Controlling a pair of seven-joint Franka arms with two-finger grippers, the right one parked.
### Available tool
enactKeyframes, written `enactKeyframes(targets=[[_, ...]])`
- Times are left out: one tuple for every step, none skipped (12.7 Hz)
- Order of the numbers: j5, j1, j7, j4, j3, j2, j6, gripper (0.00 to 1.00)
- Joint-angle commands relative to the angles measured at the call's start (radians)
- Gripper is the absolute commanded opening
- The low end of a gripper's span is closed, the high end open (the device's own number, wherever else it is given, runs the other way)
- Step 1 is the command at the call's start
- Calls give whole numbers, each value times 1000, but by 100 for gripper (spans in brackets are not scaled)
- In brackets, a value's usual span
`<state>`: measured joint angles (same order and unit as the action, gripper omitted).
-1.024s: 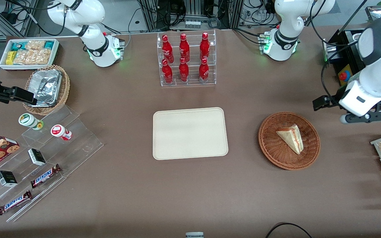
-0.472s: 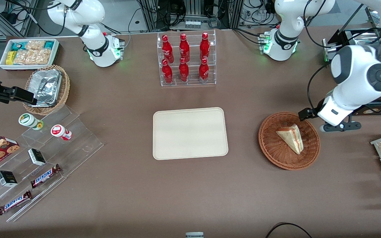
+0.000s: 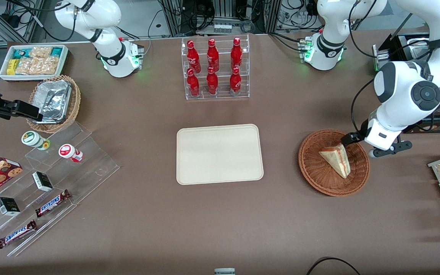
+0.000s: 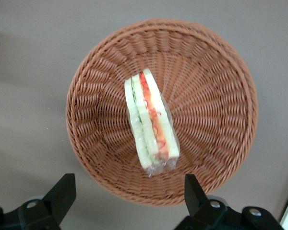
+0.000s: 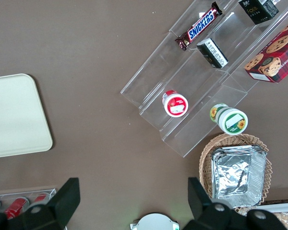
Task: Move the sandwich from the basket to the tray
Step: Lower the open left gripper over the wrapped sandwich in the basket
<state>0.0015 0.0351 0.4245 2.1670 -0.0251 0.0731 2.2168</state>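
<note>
Now, line by line:
Fingers: spread wide apart, pinching nothing; one tip (image 4: 63, 191) showed on either side of the basket's rim in the wrist view.
Gripper (image 4: 127, 194): hung above the basket's edge, at the side farther from the front camera and toward the working arm's end (image 3: 351, 138); clear of the sandwich.
Sandwich (image 3: 336, 158): lay in the basket near its middle, on its side, wrapped in clear film, red and green filling showing along the cut edge (image 4: 151, 122).
Basket (image 3: 315, 173): sat on the table, well apart from the tray, toward the working arm's end.
Tray (image 3: 219, 153): lay flat at mid-table, nothing on it.
Bottles (image 3: 213, 67): six red ones in a clear rack, farther from the front camera than the tray.
</note>
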Motion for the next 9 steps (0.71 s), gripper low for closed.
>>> enactKeyframes(targets=[[8, 11, 201, 11, 1, 37, 67, 100], [6, 12, 277, 11, -1, 49, 90, 100], [8, 12, 336, 10, -2, 63, 102, 100], [6, 12, 356, 10, -4, 74, 110, 100], [-3, 12, 358, 10, -2, 79, 116, 100], [-5, 12, 359, 10, -4, 85, 122, 100], [-6, 12, 361, 5, -4, 99, 129, 100], [-6, 14, 362, 4, -6, 109, 136, 100], [-8, 14, 376, 1, -6, 125, 147, 100]])
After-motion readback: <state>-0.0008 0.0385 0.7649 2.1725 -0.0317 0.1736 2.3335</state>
